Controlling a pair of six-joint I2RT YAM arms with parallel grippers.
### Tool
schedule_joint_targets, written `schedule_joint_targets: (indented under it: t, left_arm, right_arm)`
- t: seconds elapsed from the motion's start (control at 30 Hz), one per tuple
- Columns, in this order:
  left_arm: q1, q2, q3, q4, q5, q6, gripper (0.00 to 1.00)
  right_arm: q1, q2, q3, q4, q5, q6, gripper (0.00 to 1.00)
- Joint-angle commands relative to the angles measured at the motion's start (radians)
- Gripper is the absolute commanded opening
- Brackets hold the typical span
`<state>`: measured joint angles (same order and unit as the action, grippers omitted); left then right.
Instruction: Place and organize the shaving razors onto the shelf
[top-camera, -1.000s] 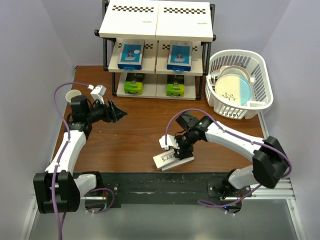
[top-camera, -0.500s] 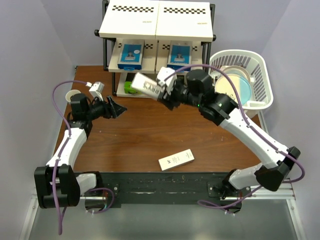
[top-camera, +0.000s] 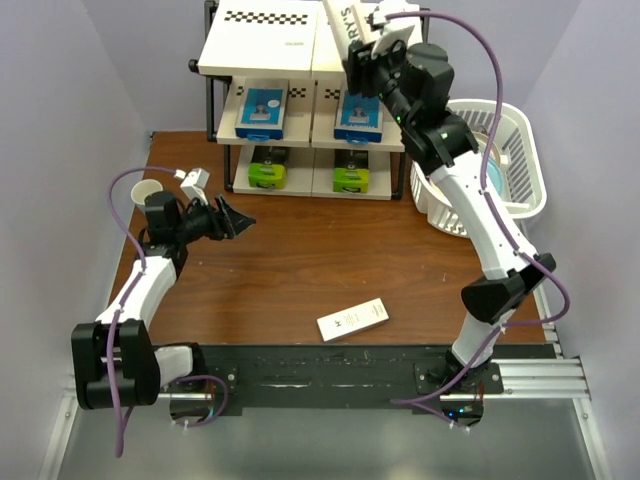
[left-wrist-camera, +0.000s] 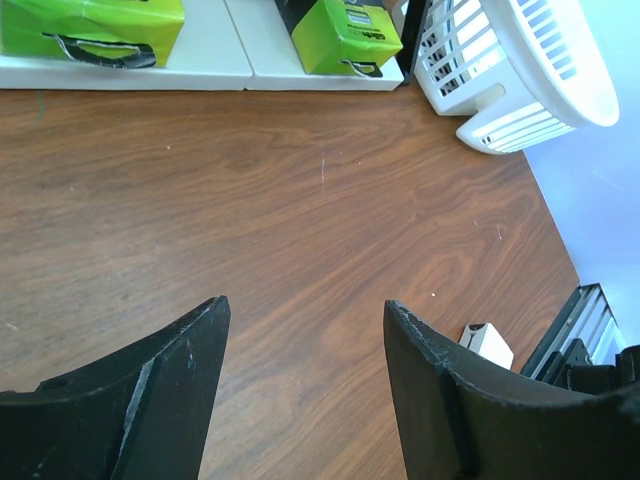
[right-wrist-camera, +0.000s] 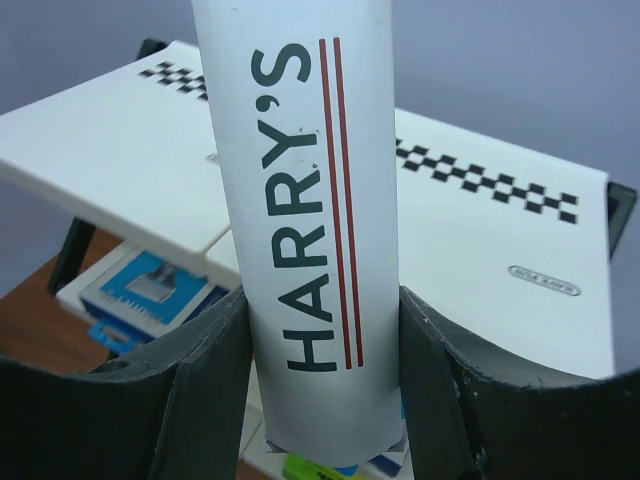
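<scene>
From above, the right gripper (top-camera: 362, 50) is clamping a long white HARRY'S box (top-camera: 345, 20) over the top board of the shelf (top-camera: 265, 45). Its jaws are closing on the box's narrow sides. The box's long axis is running from the gripper toward the far left, and its far end is passing out of the top of the view. The left gripper (top-camera: 235, 218) is hovering over the left of the table (top-camera: 300, 260) with its jaws apart, holding nothing. A second HARRY'S box (top-camera: 352, 320) is lying flat near the near edge, its length slanting from near left to far right. Two blue-and-white boxes (top-camera: 262, 108) are sitting on the middle tier and two lime-green boxes (top-camera: 268, 167) on the bottom tier.

In the left wrist view, the left gripper (left-wrist-camera: 300, 380) is showing its fingers (left-wrist-camera: 170, 400) spread wide over bare wood. The lime-green boxes (left-wrist-camera: 345, 35) are lying ahead on the lowest board, and a white basket (left-wrist-camera: 520, 70) is standing to the right.

In the right wrist view, the fingers (right-wrist-camera: 190, 390) are pressing both long edges of the HARRY'S box (right-wrist-camera: 300, 220). It is rising from the fingers, printed face toward the camera, above the shelf (right-wrist-camera: 480, 220).
</scene>
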<state>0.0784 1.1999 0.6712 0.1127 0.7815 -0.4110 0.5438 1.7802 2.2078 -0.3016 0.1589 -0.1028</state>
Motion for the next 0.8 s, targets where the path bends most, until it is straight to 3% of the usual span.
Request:
schedule_joint_targets:
  t: [0.0,0.43,0.77]
  left_arm:
    - [0.009,-0.005,-0.028,0.070,0.016,-0.023,0.68]
    - [0.017,-0.003,-0.070,0.090,0.013,-0.034,0.68]
    - [0.020,0.021,-0.074,0.122,0.012,-0.051,0.68]
  right_arm:
    - [-0.031,0.047,0.116,0.084,0.065,0.040,0.56]
    - [-0.088,0.203,0.274,0.104,0.090,0.132,0.61]
    - [-0.088,0.206,0.247,0.088,0.130,0.186,0.78]
